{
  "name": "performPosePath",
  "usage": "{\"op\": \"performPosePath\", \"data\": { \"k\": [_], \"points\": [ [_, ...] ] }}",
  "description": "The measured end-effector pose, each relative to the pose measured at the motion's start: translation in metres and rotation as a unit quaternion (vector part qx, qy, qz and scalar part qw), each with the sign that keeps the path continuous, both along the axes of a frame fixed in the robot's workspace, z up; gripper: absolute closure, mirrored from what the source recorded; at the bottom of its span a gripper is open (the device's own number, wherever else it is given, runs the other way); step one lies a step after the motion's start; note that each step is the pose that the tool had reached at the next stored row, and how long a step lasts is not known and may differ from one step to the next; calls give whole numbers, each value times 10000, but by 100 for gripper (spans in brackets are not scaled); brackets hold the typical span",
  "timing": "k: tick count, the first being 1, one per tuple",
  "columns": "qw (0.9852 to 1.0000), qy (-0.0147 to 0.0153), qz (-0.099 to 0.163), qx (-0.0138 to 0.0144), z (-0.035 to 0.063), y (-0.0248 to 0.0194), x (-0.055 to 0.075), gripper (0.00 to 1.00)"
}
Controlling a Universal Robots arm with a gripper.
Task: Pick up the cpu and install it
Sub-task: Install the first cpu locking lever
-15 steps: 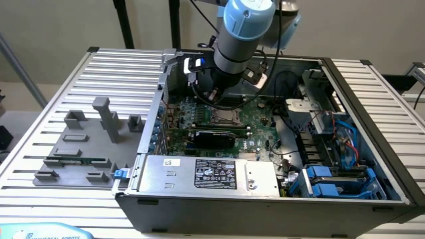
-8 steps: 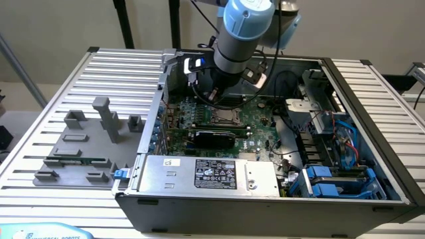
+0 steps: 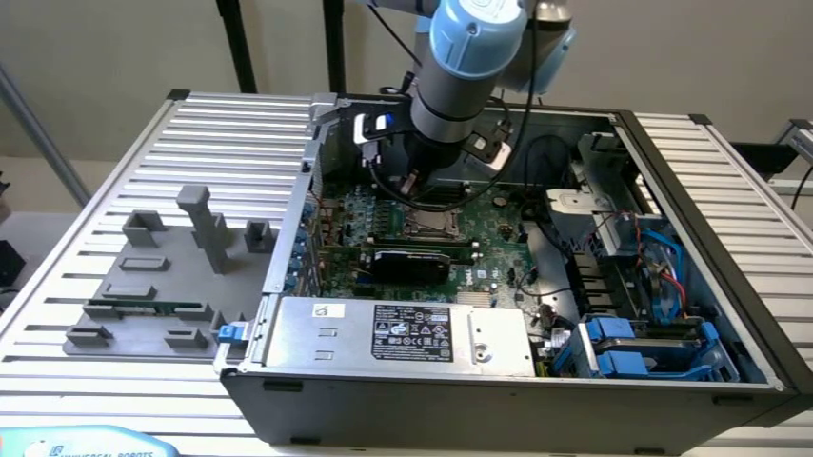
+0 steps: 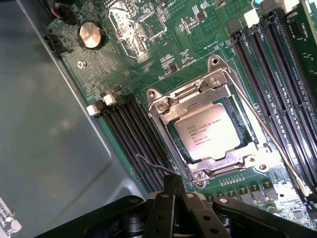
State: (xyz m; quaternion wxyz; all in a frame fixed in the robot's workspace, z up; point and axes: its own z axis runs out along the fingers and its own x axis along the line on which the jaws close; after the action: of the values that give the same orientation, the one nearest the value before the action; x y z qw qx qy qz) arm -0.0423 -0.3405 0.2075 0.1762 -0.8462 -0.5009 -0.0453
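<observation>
The cpu (image 4: pixel 207 137) sits flat in the socket (image 4: pixel 210 131) on the motherboard (image 4: pixel 193 39), inside the open PC case (image 3: pixel 711 286). The metal frame is around it and the wire lever (image 4: pixel 267 134) runs along one side. The gripper (image 4: pixel 176 196) hovers just off one corner of the socket, fingers pressed together with nothing between them. In the exterior view the arm (image 3: pixel 464 67) reaches down over the board, with the chip (image 3: pixel 424 227) just below it. Grey fixture blocks (image 3: pixel 166 276) stand on the table at the exterior view's left, well apart.

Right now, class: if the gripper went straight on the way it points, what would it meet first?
Probably the cpu seated in its socket frame on the motherboard; the gripper points down at it, though depth is unclear.
</observation>
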Motion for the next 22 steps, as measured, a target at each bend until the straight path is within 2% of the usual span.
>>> {"op": "performPosePath", "data": {
  "k": [10, 12, 16, 22],
  "points": [
    [10000, 0, 52, -60, -22, 49, 80, 89],
    [10000, 0, 57, -79, -24, 64, 82, 89],
    [9999, 0, 69, -132, -27, 68, 99, 89],
    [9998, 0, 97, -177, -31, 67, 131, 89]
  ]
}}
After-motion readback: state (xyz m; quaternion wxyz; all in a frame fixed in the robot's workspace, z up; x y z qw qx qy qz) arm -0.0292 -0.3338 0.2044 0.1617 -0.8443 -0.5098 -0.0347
